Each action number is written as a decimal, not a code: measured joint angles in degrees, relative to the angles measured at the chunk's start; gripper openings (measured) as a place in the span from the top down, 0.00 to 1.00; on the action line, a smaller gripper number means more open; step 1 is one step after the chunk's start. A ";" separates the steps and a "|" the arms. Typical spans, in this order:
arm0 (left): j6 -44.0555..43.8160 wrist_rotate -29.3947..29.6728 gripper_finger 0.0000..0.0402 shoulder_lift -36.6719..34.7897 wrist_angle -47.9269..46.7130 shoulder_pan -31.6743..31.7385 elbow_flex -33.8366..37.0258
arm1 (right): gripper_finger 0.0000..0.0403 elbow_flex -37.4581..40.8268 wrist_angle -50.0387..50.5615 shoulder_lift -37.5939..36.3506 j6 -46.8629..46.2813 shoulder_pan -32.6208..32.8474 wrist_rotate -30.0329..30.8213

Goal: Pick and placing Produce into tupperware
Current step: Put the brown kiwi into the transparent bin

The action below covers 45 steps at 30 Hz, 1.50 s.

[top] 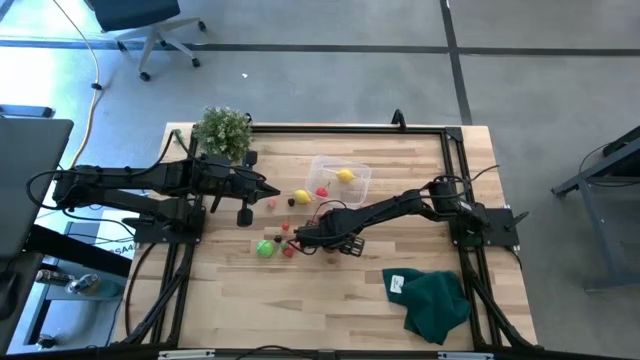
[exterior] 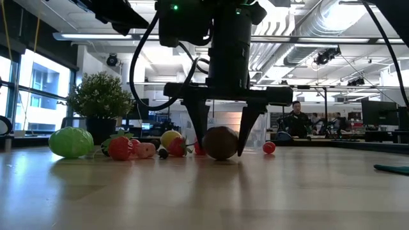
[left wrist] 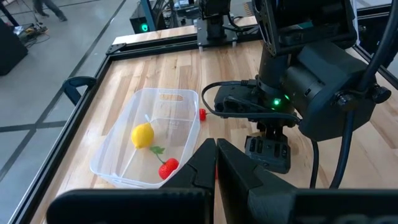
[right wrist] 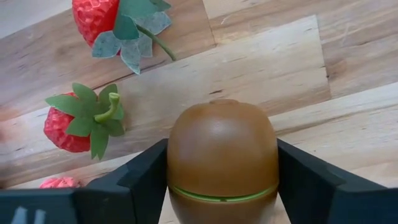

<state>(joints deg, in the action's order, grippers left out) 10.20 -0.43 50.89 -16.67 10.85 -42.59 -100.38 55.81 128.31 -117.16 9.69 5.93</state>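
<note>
Mid-table, clear of every edge, the right end effector [exterior: 222,148] straddles the brown kiwi [right wrist: 222,163].

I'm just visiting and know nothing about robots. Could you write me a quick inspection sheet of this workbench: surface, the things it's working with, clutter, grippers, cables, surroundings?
Surface: wooden table, black frame around it.
Job's things: clear tupperware holding a yellow fruit and a red piece; loose produce beside it, including a green piece, strawberries and a brown kiwi.
Clutter: potted plant at the back; dark green cloth near the front.
Grippers: right gripper down at the table, fingers flanking the kiwi; left gripper shut, waiting near the plant.
Cables: black leads along both arms; a yellow cord on the floor.
Surroundings: office chair; a person far behind.
</note>
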 joint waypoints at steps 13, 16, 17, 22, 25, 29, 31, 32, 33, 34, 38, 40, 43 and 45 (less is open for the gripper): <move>0.01 0.00 0.99 0.00 0.00 -0.02 0.00 | 0.40 0.00 -0.55 -0.01 1.92 -0.02 -0.09; 0.01 0.01 0.99 0.00 0.00 -0.02 0.02 | 0.40 0.00 -0.55 0.00 2.05 -0.02 -0.09; -0.01 0.01 0.99 0.00 0.00 -0.02 0.00 | 0.40 0.00 -0.54 0.00 2.15 -0.02 -0.09; 0.00 0.01 0.99 0.00 -0.01 -0.01 0.00 | 0.40 0.00 -0.55 -0.01 3.19 -0.02 -0.09; 0.01 0.01 0.99 0.00 0.00 0.00 0.02 | 0.40 0.00 -0.52 -0.01 3.19 -0.02 -0.09; -0.01 0.01 0.99 0.00 0.00 -0.02 0.02 | 0.41 0.00 -0.58 0.00 3.62 -0.02 -0.09; 0.00 0.00 0.99 0.00 0.00 -0.02 0.01 | 0.41 0.00 -0.76 0.00 4.05 -0.02 -0.09; 0.00 0.00 0.99 0.00 0.00 -0.02 0.00 | 0.42 -0.01 -0.93 -0.02 4.10 -0.02 -0.09; 0.01 -0.01 0.99 0.00 0.00 0.00 0.01 | 0.42 0.00 -1.03 -0.02 4.09 -0.02 -0.08; -0.01 0.00 0.99 0.00 -0.01 -0.01 0.00 | 0.42 0.00 -1.09 -0.01 4.06 -0.02 -0.09; 0.01 -0.01 0.99 0.00 0.00 -0.02 0.00 | 0.43 0.00 -1.59 -0.02 4.19 0.00 -0.09; 0.01 0.00 0.99 0.00 0.00 -0.02 0.00 | 0.43 -0.02 -1.97 -0.08 4.26 0.05 -0.10; 0.01 0.01 0.99 0.00 -0.02 -0.02 0.00 | 0.43 -0.01 -2.32 -0.60 4.90 0.11 -0.02; 0.00 0.01 0.99 0.00 -0.01 -0.02 0.00 | 0.43 -0.01 -2.39 -1.51 5.52 0.11 0.02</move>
<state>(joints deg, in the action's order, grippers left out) 10.21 -0.43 50.89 -16.68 10.83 -42.59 -100.38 53.42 126.80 -111.65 9.80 5.96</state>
